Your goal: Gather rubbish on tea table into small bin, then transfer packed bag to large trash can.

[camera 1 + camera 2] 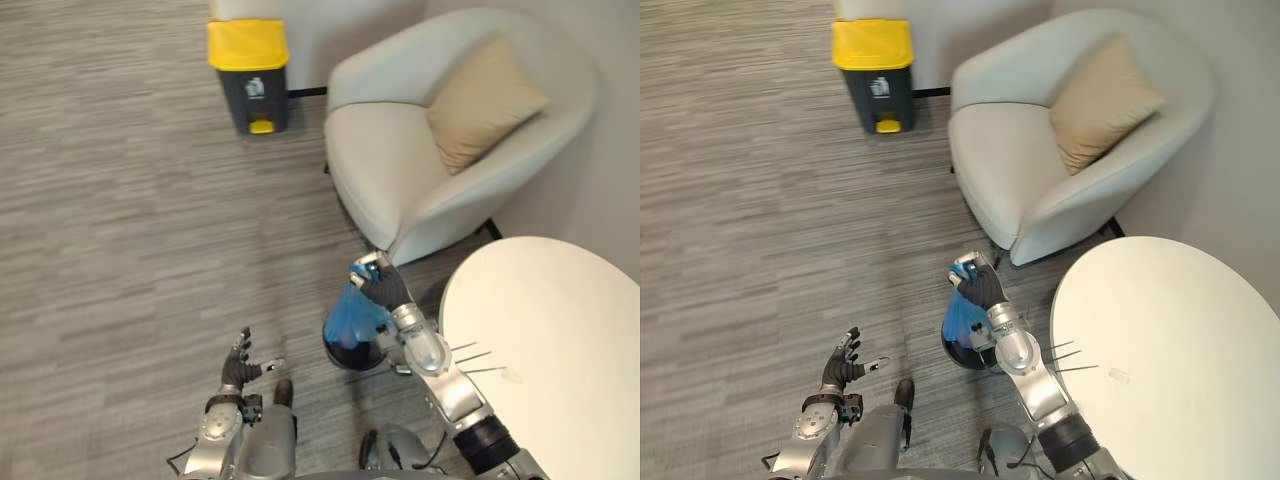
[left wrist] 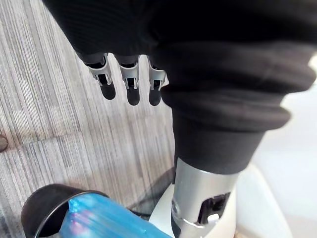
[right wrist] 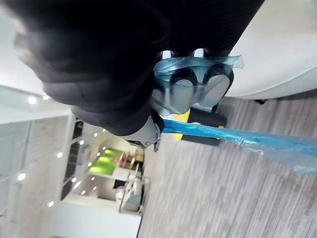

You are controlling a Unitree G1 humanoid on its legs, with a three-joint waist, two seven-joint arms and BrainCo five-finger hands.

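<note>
Grip is our first concern: the right hand [image 1: 380,285] has its fingers curled round the gathered top of the blue bag [image 1: 352,318], and in the right wrist view the thin film is wrapped over the fingertips [image 3: 190,89]. The bag hangs below that hand, above the carpet [image 1: 120,200] between the armchair [image 1: 400,160] and the tea table [image 1: 550,330]. The dark round small bin [image 1: 350,358] sits at its lower end. The left hand [image 1: 240,365] hovers low over the carpet with its fingers straight and loose, holding nothing.

We judge the bag is being drawn out for the trip to the large trash can [image 1: 250,75], which stands well apart, near the wall with its yellow lid down. From here the film could slip through the fingers if the hold is only on a thin fold, and the load would drop onto the carpet. The bag could also drag the bin up with it if it snags on the rim. A closed lid would block the drop unless something opens it.

We cannot tell whether the bag's bottom is clear of the bin or sits inside it, because the two overlap in the head views and the left wrist view cuts both off. What the bag holds is hidden. A few thin marks near the table's edge are too small to name.
</note>
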